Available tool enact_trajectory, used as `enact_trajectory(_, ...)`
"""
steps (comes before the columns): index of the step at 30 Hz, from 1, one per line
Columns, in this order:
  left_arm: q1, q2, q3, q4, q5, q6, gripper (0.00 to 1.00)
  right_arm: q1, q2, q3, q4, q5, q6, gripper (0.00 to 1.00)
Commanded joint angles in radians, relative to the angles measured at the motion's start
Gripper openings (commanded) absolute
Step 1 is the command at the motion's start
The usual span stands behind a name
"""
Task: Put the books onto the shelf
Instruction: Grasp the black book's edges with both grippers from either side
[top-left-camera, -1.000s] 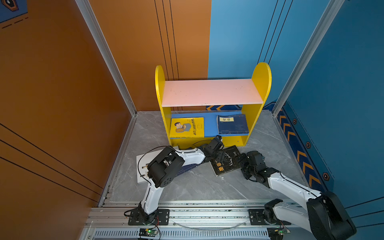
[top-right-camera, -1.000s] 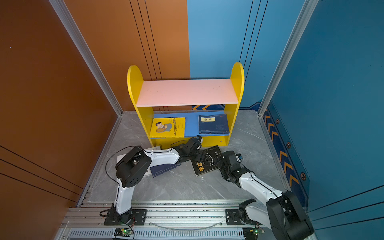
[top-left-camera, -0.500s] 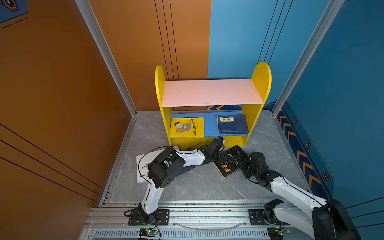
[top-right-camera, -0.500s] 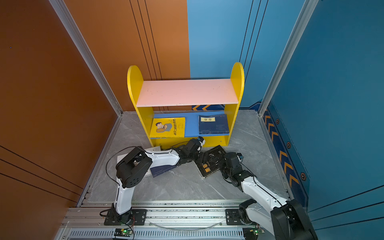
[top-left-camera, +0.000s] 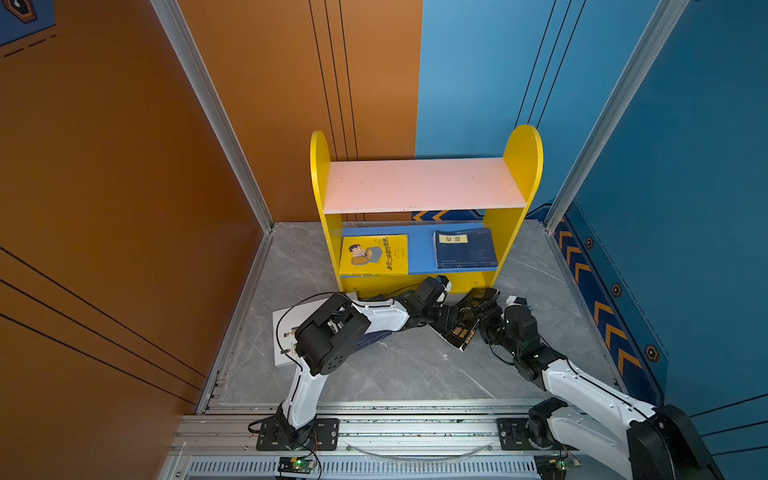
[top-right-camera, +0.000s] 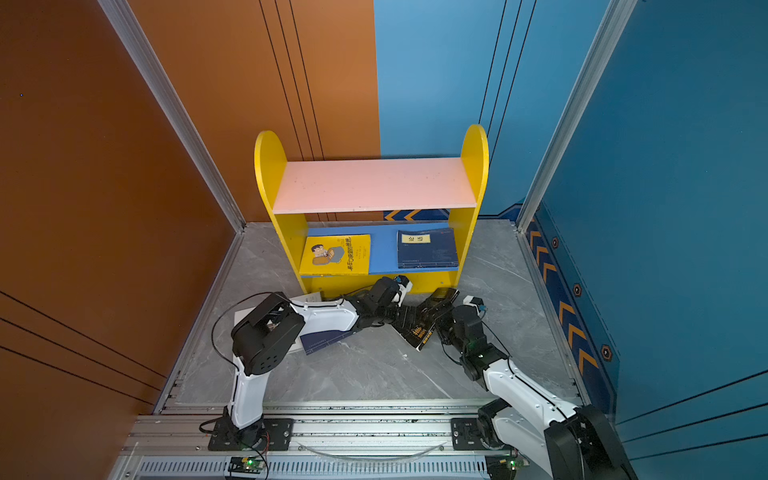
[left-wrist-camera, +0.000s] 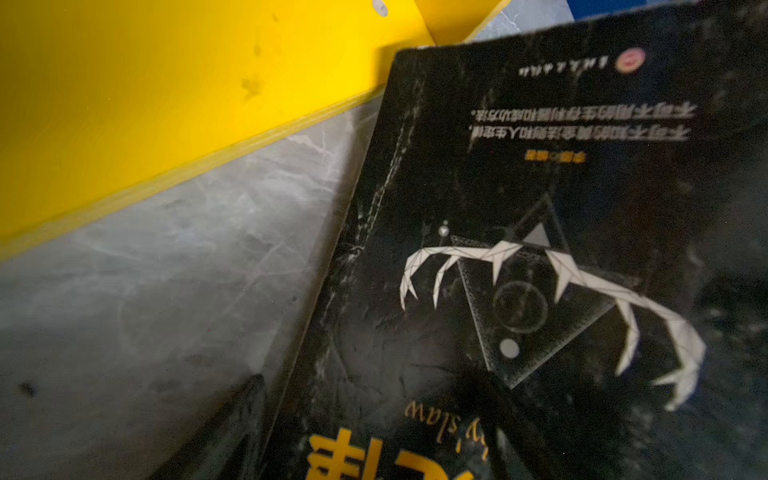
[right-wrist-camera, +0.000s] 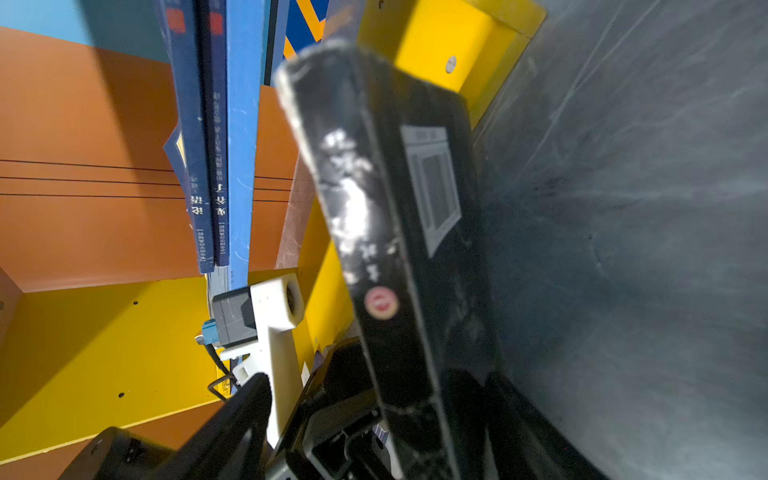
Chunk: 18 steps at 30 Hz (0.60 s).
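I am partway through shelving the black book (top-left-camera: 464, 330). It stands tilted on its lower edge on the desk (top-left-camera: 395, 370), just in front of the shelf (top-left-camera: 515, 166) and near its right side panel, with both my grippers up against it. My left gripper (top-left-camera: 444, 313) is at the cover side with its jaws wide. In the left wrist view one finger (left-wrist-camera: 245, 415) sits beside the page edge and I see no pinch on the book. My right gripper (top-left-camera: 490, 320) straddles the book's far edge, but I cannot tell whether its pads press the covers. On the shelf's blue lower board (top-left-camera: 419, 249) lie the yellow book (top-left-camera: 374, 254) and the navy books (top-left-camera: 465, 249). The pink upper board (top-left-camera: 424, 185) is bare. A white book (top-left-camera: 282, 332) and another navy book (top-right-camera: 320, 343) wait on the desk in front of the shelf's left side, under my left arm. Next, I judge, my right gripper needs a firm hold so I can lift the book clear of the shelf's front panel and onto a board. A loose hold could let it slip.
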<state>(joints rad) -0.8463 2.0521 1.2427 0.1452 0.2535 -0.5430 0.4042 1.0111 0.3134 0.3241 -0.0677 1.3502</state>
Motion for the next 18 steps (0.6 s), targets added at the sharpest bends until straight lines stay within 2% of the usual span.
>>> enact_trajectory(1,-0.025,0.028,-0.031,-0.042,0.097,-0.003,0.80,0.012,-0.029,0.059,0.005,-0.005,0.009,0.71)
enact_trajectory(5,-0.018,0.010,-0.048,-0.039,0.083,-0.005,0.80,0.010,-0.042,0.064,-0.126,0.035,0.012,0.57)
enact_trajectory(9,-0.006,-0.007,-0.065,-0.037,0.081,-0.006,0.80,0.010,-0.055,0.065,-0.216,0.058,-0.005,0.50)
enact_trajectory(18,0.006,-0.063,-0.090,-0.049,0.073,-0.015,0.80,0.012,-0.032,0.084,-0.257,0.029,-0.038,0.31)
